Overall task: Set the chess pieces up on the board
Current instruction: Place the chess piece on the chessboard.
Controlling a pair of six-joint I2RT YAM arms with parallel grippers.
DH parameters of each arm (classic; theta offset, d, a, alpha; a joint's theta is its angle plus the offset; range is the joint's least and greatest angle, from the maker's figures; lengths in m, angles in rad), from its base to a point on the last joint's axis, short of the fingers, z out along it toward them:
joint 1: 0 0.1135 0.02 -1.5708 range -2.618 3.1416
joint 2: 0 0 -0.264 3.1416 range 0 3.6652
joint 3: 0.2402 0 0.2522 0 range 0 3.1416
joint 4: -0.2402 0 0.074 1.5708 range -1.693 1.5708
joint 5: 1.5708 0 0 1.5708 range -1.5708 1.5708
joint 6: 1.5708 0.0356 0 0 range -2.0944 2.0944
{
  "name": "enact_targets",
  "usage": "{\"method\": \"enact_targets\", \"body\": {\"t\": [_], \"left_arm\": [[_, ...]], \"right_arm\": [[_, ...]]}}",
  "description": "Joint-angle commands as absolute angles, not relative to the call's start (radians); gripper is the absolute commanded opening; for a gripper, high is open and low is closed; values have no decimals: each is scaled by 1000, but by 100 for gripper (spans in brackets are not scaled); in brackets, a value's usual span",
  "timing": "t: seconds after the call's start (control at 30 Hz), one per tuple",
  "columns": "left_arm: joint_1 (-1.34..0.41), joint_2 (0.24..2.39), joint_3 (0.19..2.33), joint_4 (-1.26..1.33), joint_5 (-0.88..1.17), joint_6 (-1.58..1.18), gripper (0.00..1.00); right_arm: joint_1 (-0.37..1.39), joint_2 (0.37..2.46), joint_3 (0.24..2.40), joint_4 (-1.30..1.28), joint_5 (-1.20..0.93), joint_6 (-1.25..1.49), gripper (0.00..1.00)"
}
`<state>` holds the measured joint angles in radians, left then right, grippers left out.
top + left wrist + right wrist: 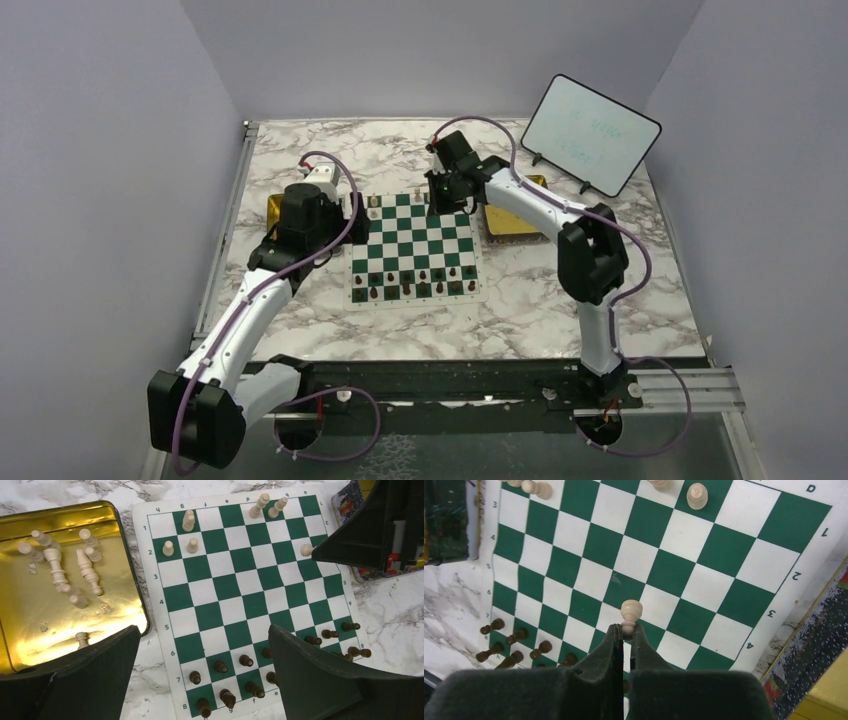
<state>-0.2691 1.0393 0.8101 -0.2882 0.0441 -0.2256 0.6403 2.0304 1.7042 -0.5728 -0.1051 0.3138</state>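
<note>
Pinched a cream pawn [631, 611] by its upper part in the right gripper [626, 632], jaws clenched, over the far right part of the board [235, 595]; possibly lifted clear of the squares, hard to tell. Hung the left gripper [200, 635] over the board's left edge, jaws released wide, nothing between them. Found dark pieces [220, 666] on the two near rows, a few cream pieces [189, 521] on the far rows, more in the gold tray [30, 630] beside the board on the table [550, 310].

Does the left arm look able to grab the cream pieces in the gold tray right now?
Probably yes: the left gripper hangs open and empty just beside the gold tray, and nothing covers the cream pieces in it.
</note>
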Motion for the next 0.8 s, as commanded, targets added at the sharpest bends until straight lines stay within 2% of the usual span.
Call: {"method": "enact_targets", "body": {"t": [0.0, 0.23, 0.47, 0.77], "left_arm": [[-275, 1006, 814, -282, -28, -188, 99], [-281, 995, 813, -290, -49, -183, 99], [-281, 1003, 816, -288, -54, -183, 99], [-281, 1009, 815, -287, -51, -183, 99]], "right_arm": [[640, 2138, 1830, -727, -113, 318, 5], [637, 2283, 1975, -826, -72, 299, 6], [637, 2340, 2041, -874, -22, 273, 8], [637, 2372, 2052, -851, -25, 265, 21]]}}
